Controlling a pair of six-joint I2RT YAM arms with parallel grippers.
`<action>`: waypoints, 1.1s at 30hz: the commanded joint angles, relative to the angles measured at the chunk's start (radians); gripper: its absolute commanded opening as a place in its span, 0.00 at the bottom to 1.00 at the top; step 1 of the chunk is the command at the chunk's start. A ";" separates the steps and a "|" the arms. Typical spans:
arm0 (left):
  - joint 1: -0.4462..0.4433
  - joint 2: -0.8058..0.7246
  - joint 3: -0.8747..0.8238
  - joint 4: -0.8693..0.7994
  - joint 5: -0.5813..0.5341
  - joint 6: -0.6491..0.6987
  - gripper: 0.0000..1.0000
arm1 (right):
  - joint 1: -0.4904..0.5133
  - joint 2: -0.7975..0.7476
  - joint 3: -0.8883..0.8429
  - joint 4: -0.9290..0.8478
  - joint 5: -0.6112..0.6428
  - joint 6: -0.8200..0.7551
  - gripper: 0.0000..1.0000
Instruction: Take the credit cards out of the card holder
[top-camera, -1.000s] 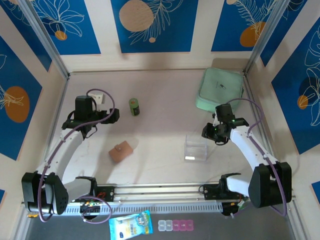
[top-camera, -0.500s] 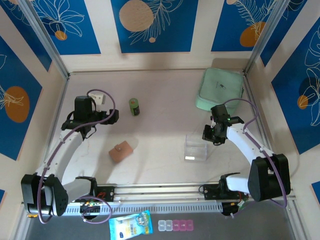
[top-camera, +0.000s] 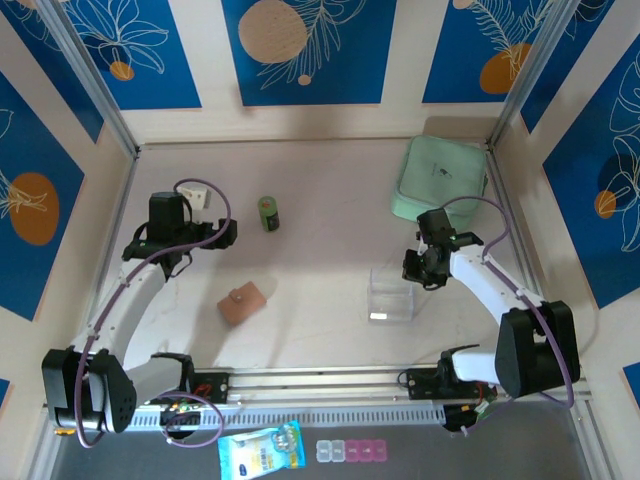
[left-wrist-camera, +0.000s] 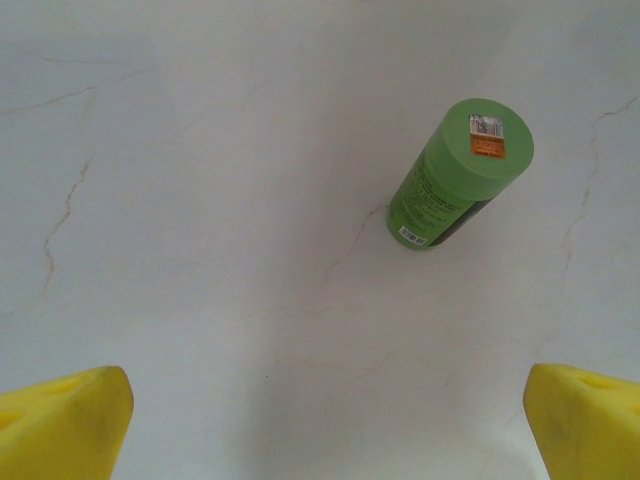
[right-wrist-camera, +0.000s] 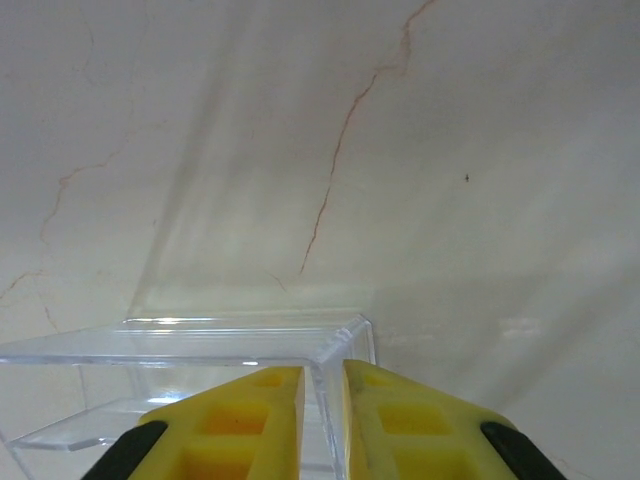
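The holder lies shut on the counter at about 8 o'clock from its middle, tab side up, with neither arm on it. By that, the cards are judged to be inside and the task proper not begun. The left tool hangs wide open and empty above bare counter at about 12 o'clock from the holder. In its wrist view a green can stands at 1 o'clock, well apart from it. The right tool is over at 4 o'clock on the counter, at the far edge of a clear box. Its yellow fingers are drawn in to a slit with the box's wall between them, so it reads as gripping that wall. A mint case sits beyond at 2 o'clock. The step in hand looks like setup, taking hold of the box, perhaps to place it as a tray for the cards. Next, the open left tool would have to drop toward 6 o'clock onto the holder. One arm would need to pin the holder flat while the other lifts the tab, spreads the fold and pinches a card by its edge. The cards are likely thin and slick, so a shallow, square bite is needed, and the light holder may slide if it is not held down.
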 joint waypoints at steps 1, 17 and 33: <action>0.004 0.001 -0.001 -0.017 -0.005 0.001 1.00 | 0.014 0.009 0.000 -0.005 0.011 0.002 0.19; 0.005 0.006 -0.002 -0.012 0.005 0.000 1.00 | 0.039 0.002 0.036 -0.039 0.040 0.012 0.10; 0.004 0.005 -0.004 0.001 0.023 -0.006 1.00 | 0.175 0.361 0.490 -0.072 0.032 0.036 0.07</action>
